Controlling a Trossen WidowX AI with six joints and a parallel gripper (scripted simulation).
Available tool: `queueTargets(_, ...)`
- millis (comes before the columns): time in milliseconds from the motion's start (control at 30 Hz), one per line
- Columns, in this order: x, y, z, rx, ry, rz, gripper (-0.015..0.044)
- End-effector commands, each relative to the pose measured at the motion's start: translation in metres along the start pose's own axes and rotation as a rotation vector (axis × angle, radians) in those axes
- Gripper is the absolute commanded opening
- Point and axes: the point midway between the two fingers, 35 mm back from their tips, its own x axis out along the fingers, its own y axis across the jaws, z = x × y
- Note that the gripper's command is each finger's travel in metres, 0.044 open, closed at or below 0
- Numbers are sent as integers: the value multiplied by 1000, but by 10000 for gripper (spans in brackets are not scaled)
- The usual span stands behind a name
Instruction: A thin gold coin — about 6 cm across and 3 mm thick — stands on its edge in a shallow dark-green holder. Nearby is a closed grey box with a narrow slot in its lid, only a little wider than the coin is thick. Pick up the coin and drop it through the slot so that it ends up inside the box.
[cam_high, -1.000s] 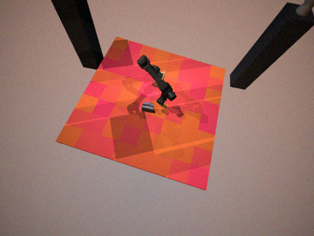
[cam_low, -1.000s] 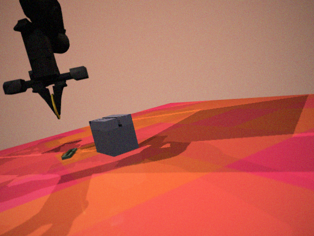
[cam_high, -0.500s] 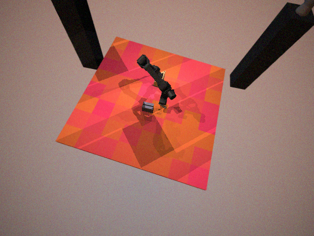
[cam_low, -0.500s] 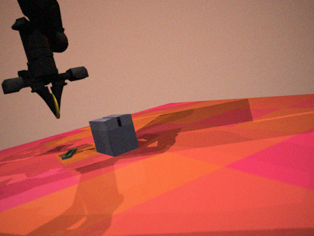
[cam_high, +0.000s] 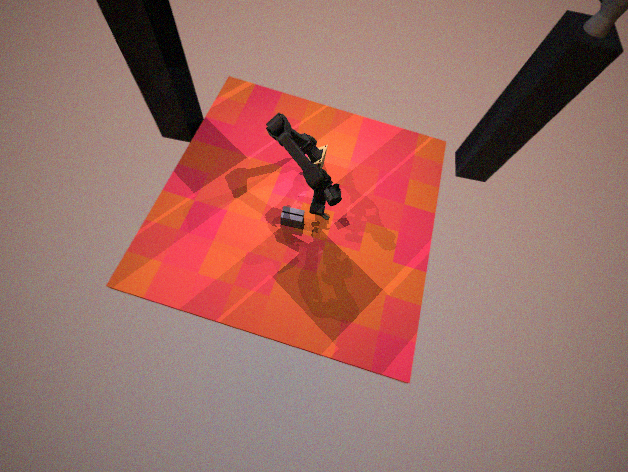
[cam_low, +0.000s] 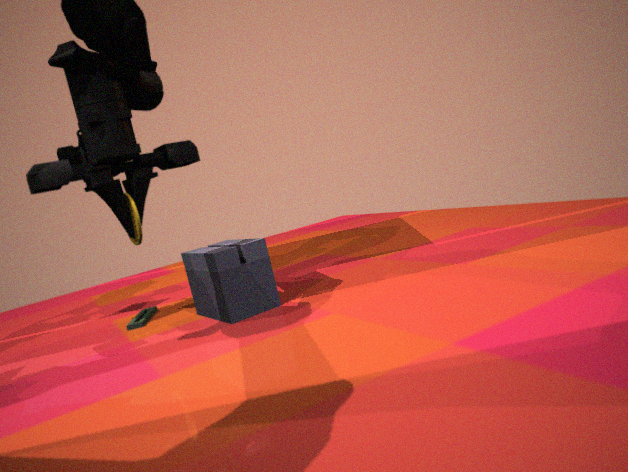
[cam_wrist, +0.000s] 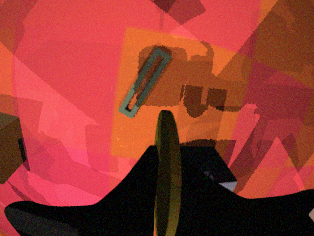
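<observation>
My gripper (cam_low: 133, 223) (cam_wrist: 157, 151) (cam_high: 321, 213) is shut on the gold coin (cam_low: 134, 215) (cam_wrist: 168, 174), which I see edge-on between the dark fingers. It hangs well above the mat, to the left of the grey box (cam_low: 230, 286) (cam_high: 292, 217) in the exterior view and higher than its lid. The narrow slot (cam_low: 240, 253) cuts across the lid of the box. The dark-green holder (cam_low: 142, 318) (cam_wrist: 144, 81) lies empty on the mat, below the gripper and left of the box.
The orange and pink patterned mat (cam_high: 203, 284) (cam_low: 456, 329) carries shifting shadows. Two tall dark pillars (cam_high: 147, 65) (cam_high: 538, 96) stand beyond the mat's far corners. The arm's base (cam_high: 278, 125) sits near the mat's far side.
</observation>
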Motion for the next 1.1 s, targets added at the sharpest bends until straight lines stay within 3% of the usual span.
queueTargets(0, -4, -9, -7, 3, -5, -15, 0)
queueTargets(1067, -5, -49, -74, 5, 1, -16, 0)
